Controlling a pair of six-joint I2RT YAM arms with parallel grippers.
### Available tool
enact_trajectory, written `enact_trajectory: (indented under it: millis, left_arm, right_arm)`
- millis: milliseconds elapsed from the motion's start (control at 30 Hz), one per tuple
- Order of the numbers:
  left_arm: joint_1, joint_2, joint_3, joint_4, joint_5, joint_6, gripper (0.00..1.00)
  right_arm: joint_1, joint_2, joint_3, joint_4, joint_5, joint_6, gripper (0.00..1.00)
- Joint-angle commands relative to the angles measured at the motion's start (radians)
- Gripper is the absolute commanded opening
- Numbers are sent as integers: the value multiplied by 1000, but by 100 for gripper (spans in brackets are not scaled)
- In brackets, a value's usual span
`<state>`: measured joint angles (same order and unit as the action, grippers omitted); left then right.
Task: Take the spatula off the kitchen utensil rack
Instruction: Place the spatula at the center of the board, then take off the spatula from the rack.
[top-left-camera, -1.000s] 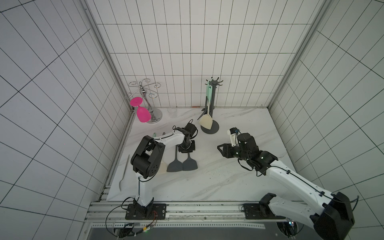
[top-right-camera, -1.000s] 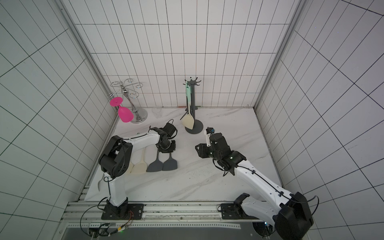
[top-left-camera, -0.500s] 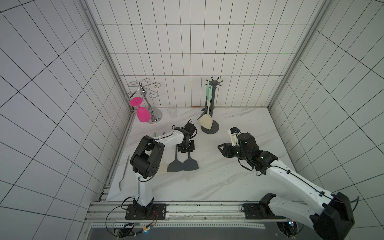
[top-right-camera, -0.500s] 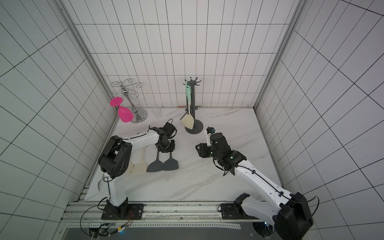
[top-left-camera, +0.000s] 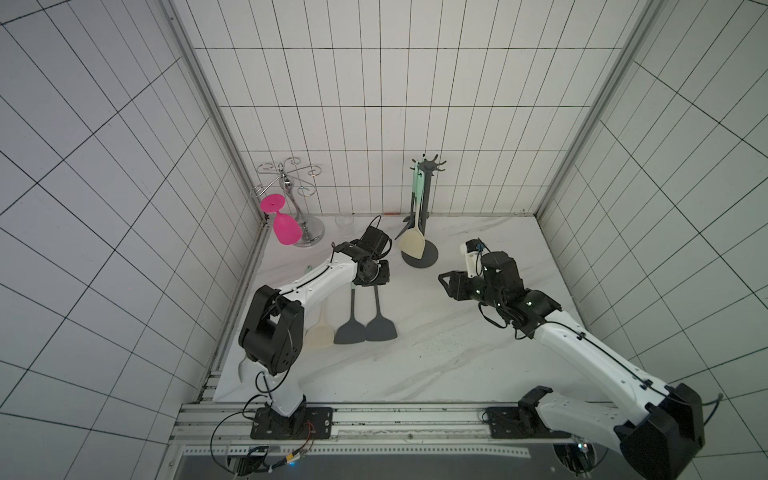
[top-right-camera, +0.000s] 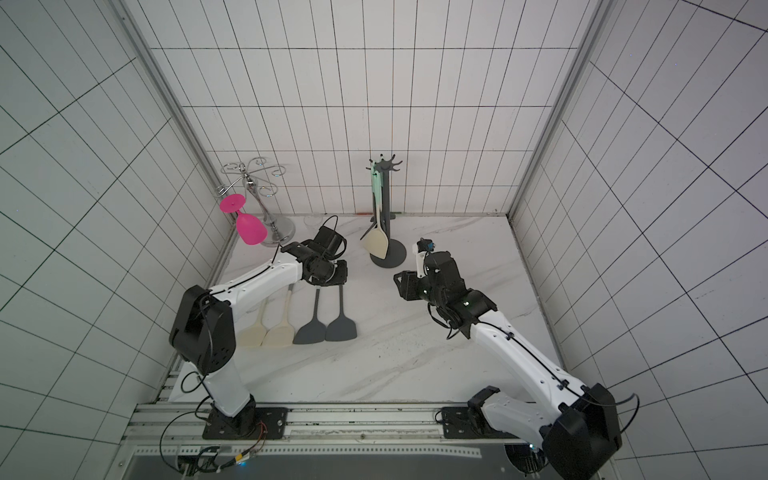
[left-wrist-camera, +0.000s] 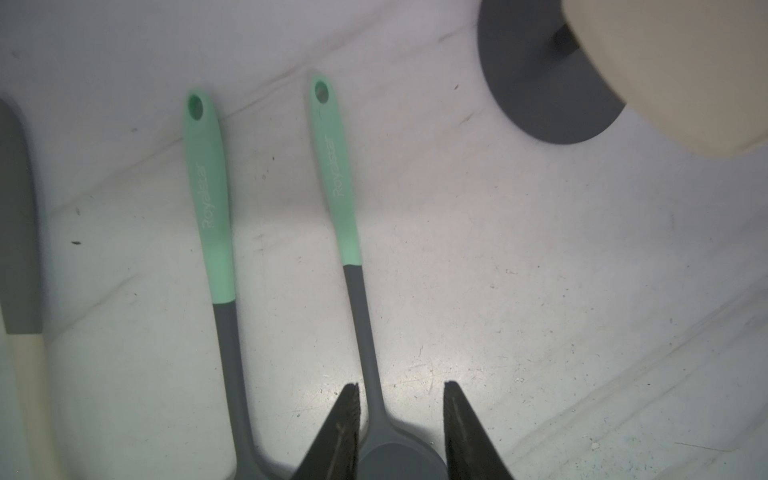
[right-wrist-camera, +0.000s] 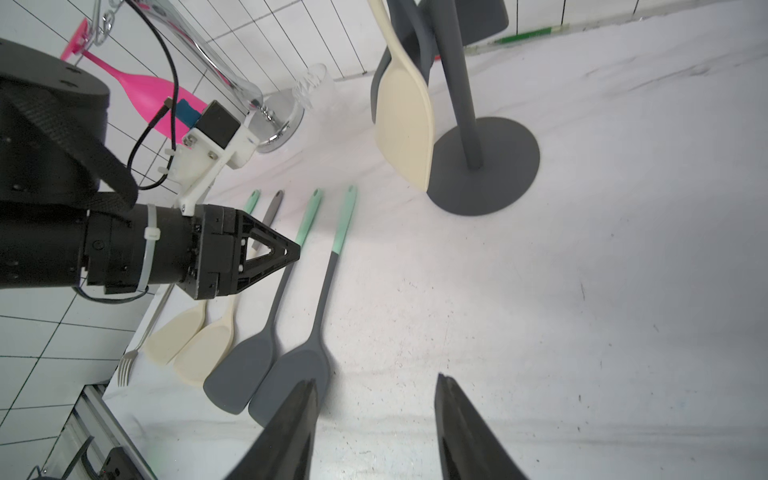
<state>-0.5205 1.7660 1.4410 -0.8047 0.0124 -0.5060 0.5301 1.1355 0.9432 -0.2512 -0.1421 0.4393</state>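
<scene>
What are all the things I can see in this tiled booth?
kitchen utensil rack: one, dark grey, back of table
hanging spatulas: three, one cream and two grey, on rack
lying spatulas: four, two grey, two cream, flat on table
glass holder: one, chrome, back left corner
wine glass: one, pink, hung upside down on it
tumbler: one, clear, by back wall
fork: one, silver, table's left edge
left arm: white-black, jaws open above lying spatulas
right arm: white-black, jaws open, empty
</scene>
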Motion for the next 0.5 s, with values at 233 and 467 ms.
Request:
enact_trajectory:
  millis: [233,467]
  left_arm:
    - [19,-158,114,254,-10,91,36]
    - [14,-200,93,477,73,119,46]
  right_arm:
    - [-70,152,389,16,65,-76,50]
    - [-116,306,635,59,52,-62,51]
